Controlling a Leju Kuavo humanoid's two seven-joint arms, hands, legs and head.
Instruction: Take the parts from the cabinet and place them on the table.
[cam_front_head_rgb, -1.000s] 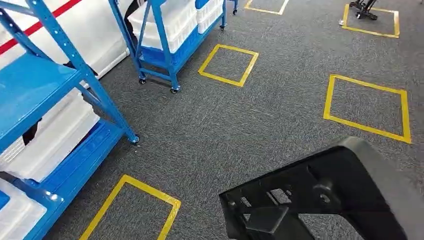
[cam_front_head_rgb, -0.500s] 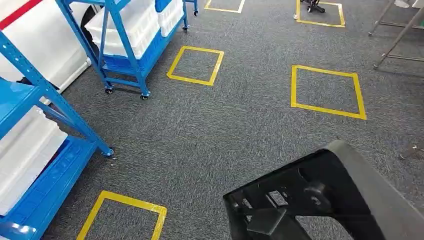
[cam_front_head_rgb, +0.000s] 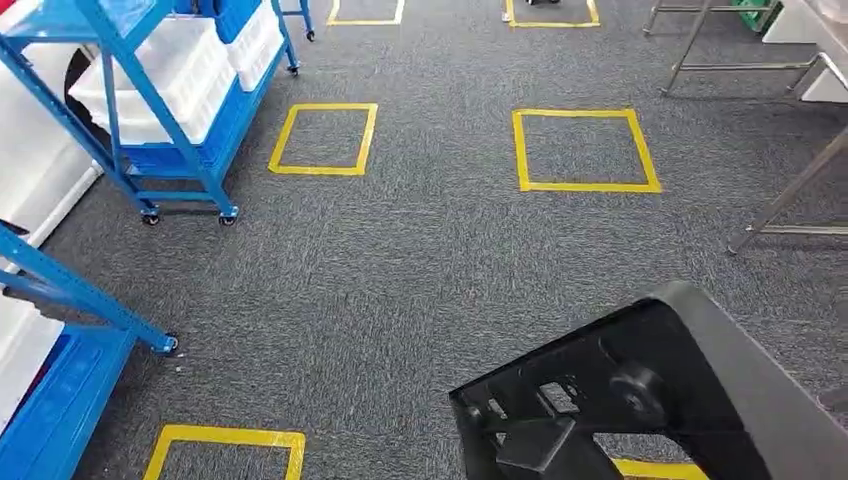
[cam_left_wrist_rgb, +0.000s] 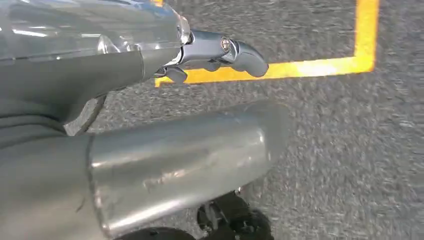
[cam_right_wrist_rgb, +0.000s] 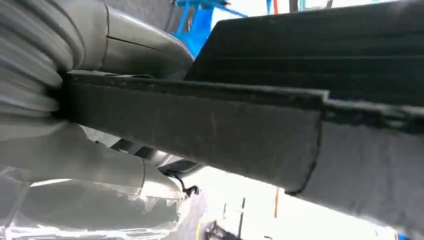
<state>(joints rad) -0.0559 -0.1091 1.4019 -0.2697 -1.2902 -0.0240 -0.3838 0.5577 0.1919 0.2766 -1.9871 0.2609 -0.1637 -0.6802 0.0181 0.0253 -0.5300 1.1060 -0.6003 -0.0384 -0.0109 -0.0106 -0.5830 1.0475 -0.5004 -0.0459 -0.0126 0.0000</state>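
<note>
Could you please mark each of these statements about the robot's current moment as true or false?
1. The right hand grips a black part. True.
2. The floor squares are marked in red tape. False: the tape is yellow.
3. The blue wheeled rack holds white bins. True.
4. The black part rests on the carpet. False: it is held up above it.
5. The left hand holds a white bin. False: it holds nothing.

**Right hand gripping, left hand empty**

The right hand (cam_right_wrist_rgb: 75, 125) grips the edge of a black plastic part (cam_front_head_rgb: 660, 400), thumb on one face and fingers on the other. The left hand (cam_left_wrist_rgb: 150, 100) hangs with nothing in it, one finger extended.
</note>
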